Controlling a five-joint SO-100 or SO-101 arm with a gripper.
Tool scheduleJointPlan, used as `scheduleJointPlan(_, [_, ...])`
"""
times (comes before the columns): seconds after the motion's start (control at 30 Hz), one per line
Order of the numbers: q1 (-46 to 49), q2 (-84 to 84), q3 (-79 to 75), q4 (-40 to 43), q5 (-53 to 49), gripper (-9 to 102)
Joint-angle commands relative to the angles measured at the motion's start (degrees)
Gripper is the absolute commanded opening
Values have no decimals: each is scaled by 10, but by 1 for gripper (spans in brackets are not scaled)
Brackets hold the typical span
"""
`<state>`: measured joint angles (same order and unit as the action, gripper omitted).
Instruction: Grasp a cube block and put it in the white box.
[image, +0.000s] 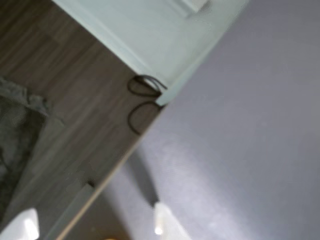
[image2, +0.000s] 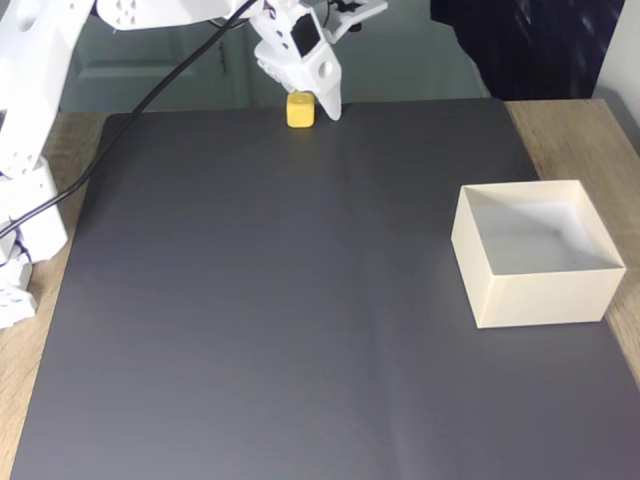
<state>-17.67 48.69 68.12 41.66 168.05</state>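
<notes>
The small yellow cube block (image2: 299, 110) sits at the far edge of the dark mat in the fixed view. My gripper (image2: 305, 108) reaches down over it from the white arm at the top left. One white finger (image2: 331, 100) stands close against the cube's right side, and the other is hidden behind the cube. The jaws look open around the cube. In the blurred wrist view two pale fingertips (image: 162, 222) show at the bottom edge, set well apart. The white box (image2: 536, 255) stands open-topped at the mat's right side, far from the gripper.
The dark mat (image2: 280, 300) covers most of the wooden table (image2: 580, 125). The arm's base and a black cable (image2: 150, 100) occupy the left side. In the wrist view, the mat's edge (image: 240, 125), wood floor and a looped cable (image: 145, 87) appear.
</notes>
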Motion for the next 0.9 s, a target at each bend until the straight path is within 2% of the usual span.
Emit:
scheduleJointPlan(0.0, [-12,27,-10,17,-9,29])
scheduleJointPlan(0.87, [-7,55,-4,51,3,29])
